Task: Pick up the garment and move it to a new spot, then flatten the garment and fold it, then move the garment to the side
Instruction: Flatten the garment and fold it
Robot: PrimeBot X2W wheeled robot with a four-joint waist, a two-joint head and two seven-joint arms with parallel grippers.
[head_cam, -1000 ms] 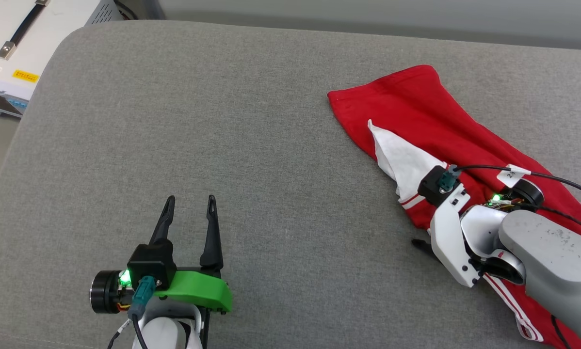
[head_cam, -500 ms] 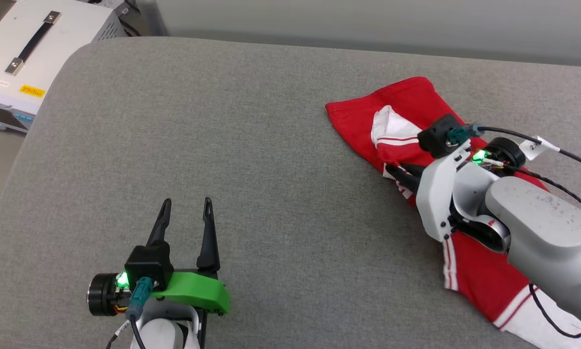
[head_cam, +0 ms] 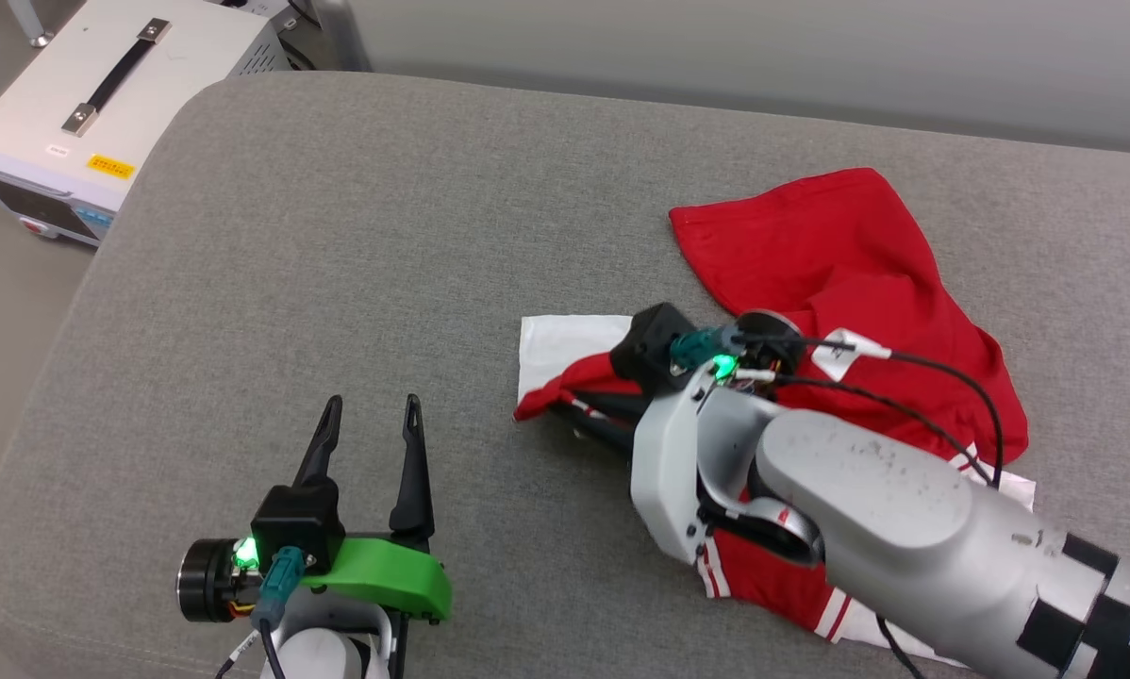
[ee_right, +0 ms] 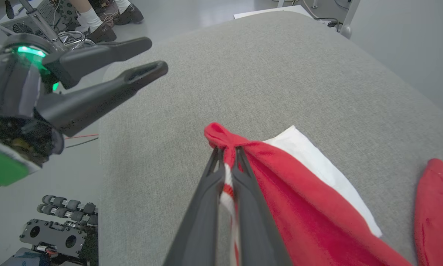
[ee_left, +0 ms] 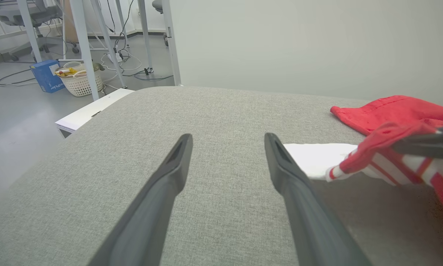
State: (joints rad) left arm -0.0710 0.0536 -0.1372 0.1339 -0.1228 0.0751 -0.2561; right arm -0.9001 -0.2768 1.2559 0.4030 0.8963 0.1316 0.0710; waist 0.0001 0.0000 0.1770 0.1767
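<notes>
The garment [head_cam: 857, 273], a red jersey with white sleeves and red-white stripe trim, lies crumpled on the right half of the grey cushioned surface [head_cam: 339, 236]. My right gripper [head_cam: 574, 415] is shut on a bunched red and striped edge of it, held well above the surface at the garment's left end. The right wrist view shows the right gripper [ee_right: 227, 151] with its fingers pinching that fold of the garment [ee_right: 280, 177], a white sleeve spread beneath. My left gripper [head_cam: 372, 405] stands open and empty at the lower left, apart from the cloth. From the left wrist, the left gripper [ee_left: 227, 138] has the garment [ee_left: 391, 111] to its right.
A white equipment case [head_cam: 103, 104] with a black handle stands off the surface's far left corner. A basket [ee_left: 77, 77], a blue box [ee_left: 47, 75] and table legs are on the floor beyond. A person's feet [ee_right: 103, 18] show near the left arm [ee_right: 153, 55].
My right gripper has shut on the garment's edge and pulled it left toward the middle, bunching the cloth. The head camera has shifted. The left gripper has stayed open in place.
</notes>
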